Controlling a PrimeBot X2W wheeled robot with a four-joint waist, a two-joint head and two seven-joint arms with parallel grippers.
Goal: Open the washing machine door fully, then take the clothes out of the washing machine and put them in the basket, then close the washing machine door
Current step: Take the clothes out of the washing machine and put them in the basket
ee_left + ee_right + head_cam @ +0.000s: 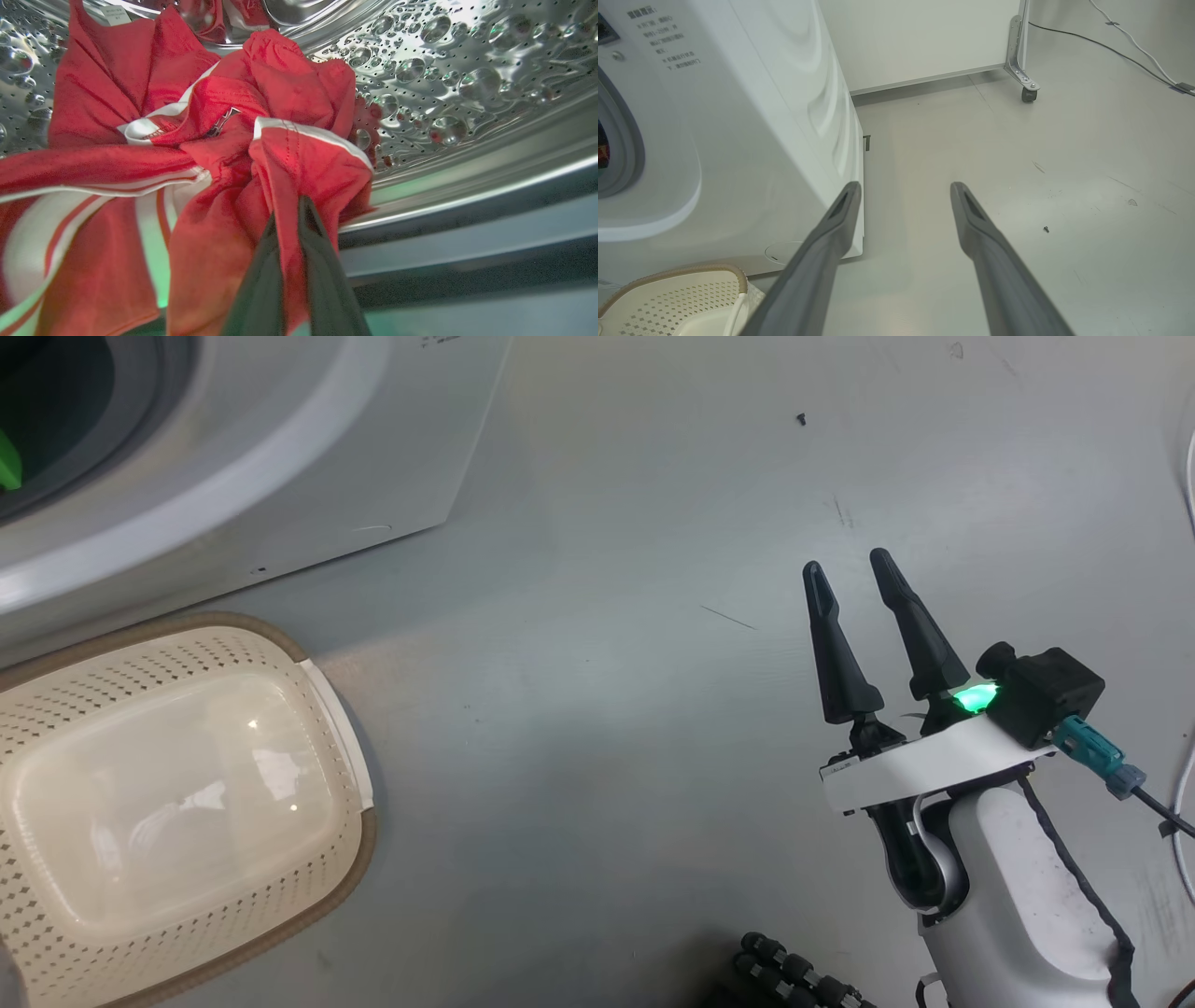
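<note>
Found left gripper [289,211] inside drum [458,84], tips pinched tight on a red fold of clothes [210,140], with cloth squeezed between the two fingers. Found right gripper [846,562] spread wide, holding nothing, over floor [607,709], well apart from washer [280,467].

Logged key relation: bulk of clothes lay ahead of left tips and off to their left, touching the drum wall. Saw the gripped fold rise straight off the tips. Read long axis of bundle as crosswise to the fingers, along the white-striped band toward the left of the wrist view. Could assign no firm pointing direction to so crumpled a heap. Best call: gathered end at the tips, loose spread end away and left.

Placed lip [490,177] of drum just right of the tips and running back past them. Judged the way out to be backward along the fingers' own line. Judged left arm plainly nearer the load, right arm out of reach of it.

Spotted basket [350,859] on floor just below washer mouth, left of right gripper, with no clothes in it. Judged step as first pull-out. Flagged risk: trailing striped band snagging on lip.
</note>
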